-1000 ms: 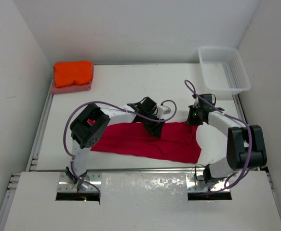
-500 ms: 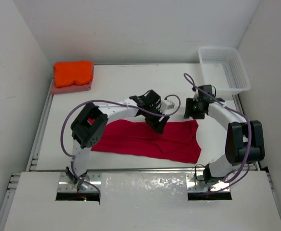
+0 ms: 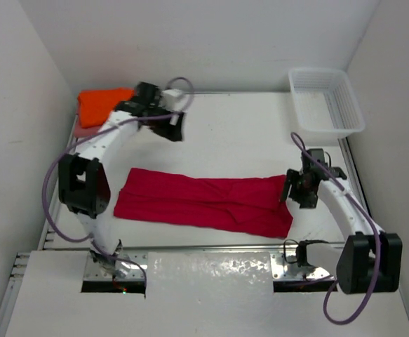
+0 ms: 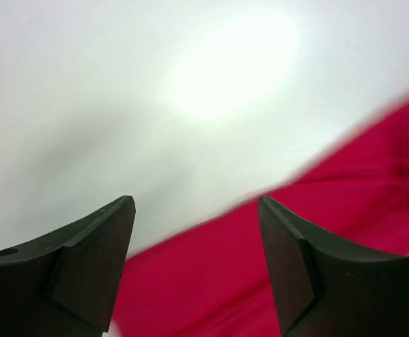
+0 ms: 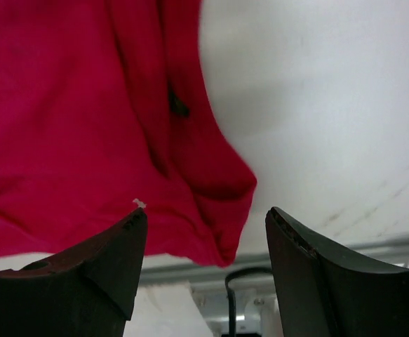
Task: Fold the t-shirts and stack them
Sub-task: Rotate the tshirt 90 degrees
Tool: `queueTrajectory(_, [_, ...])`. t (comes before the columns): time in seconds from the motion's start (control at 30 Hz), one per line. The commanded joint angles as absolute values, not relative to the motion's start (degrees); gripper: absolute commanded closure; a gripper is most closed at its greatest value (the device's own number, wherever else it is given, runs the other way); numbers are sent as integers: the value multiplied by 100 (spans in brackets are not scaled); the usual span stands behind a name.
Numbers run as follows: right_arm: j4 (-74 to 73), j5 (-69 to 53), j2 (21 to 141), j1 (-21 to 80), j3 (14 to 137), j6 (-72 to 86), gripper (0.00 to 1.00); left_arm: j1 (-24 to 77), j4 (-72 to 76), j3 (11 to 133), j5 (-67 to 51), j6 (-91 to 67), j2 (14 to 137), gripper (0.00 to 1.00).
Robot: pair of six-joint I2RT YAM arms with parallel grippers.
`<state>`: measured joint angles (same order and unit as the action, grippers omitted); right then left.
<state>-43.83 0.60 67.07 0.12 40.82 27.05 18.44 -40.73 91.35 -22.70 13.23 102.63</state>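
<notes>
Right gripper (image 5: 204, 214): fingers spread, nothing between them, hanging just over the right end of the crimson t-shirt (image 3: 204, 203).

Left gripper (image 4: 193, 203): also spread and empty, well apart from that shirt, near the orange t-shirt (image 3: 100, 104), which sits on the salmon-pink t-shirt (image 3: 81, 130) at the far left corner.

The crimson shirt lies as a long rumpled band near the table's (image 3: 246, 133) front edge.

Risks:
- A pinch on the top layer only would peel the fold open.
- The bunched right corner could slip.
- The left arm's swing could nudge the stack.
</notes>
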Motion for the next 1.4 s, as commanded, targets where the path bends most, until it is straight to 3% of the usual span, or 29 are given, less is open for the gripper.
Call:
queueTrajectory(0.0, [-4702,-165,6311,18,3710,3181,34,453,-4562,8667,-1845,1678,10415,31])
queueTrajectory(0.07, [-4728,-333,6197,18,3385,3269,34,20,-4422,8447,-1863,1879,10503,30])
queueTrajectory(0.3, [-4492,-527,5424,26,2304,3805,34,0,-3789,7638,-1872,2241,10520,25])
queueTrajectory(0.43, [-4351,-580,5440,18,1934,3850,35,-44,-3376,7278,-1460,2057,10871,29])
queueTrajectory(0.47, [-4333,-563,5475,26,1925,3850,35,-174,-3358,7190,-1259,2057,10933,34])
queueTrajectory(0.5, [-4272,-536,5493,18,1899,3832,36,-184,-3349,7155,-1205,2057,10968,52])
queueTrajectory(0.57, [-3931,-484,5554,18,1890,3832,38,-237,-3401,7102,-1247,2118,11013,64])
queueTrajectory(0.67, [-3352,-492,5844,18,1925,3920,58,-264,-3568,6909,-1475,2276,10820,73])
queueTrajectory(0.7, [-3218,-510,5967,18,1934,3937,71,-264,-3603,6786,-1529,2302,10758,80])
queueTrajectory(0.77, [-2911,-536,6422,18,1986,3885,83,-281,-3665,6654,-1600,2355,10583,91])
queueTrajectory(0.8, [-2848,-536,6573,18,2099,3833,91,-299,-3648,6540,-1591,2347,10495,100])
queueTrajectory(0.87, [-2630,-510,6976,18,2397,3692,97,-395,-3621,6469,-1608,2285,10450,100])
queueTrajectory(1.13, [-2101,-290,9279,70,4436,3103,100,-870,-3700,6179,-1477,2416,10222,100])
queueTrajectory(1.37, [-2574,-307,11494,526,7560,2936,100,-976,-3875,5775,-1608,2777,9730,100])
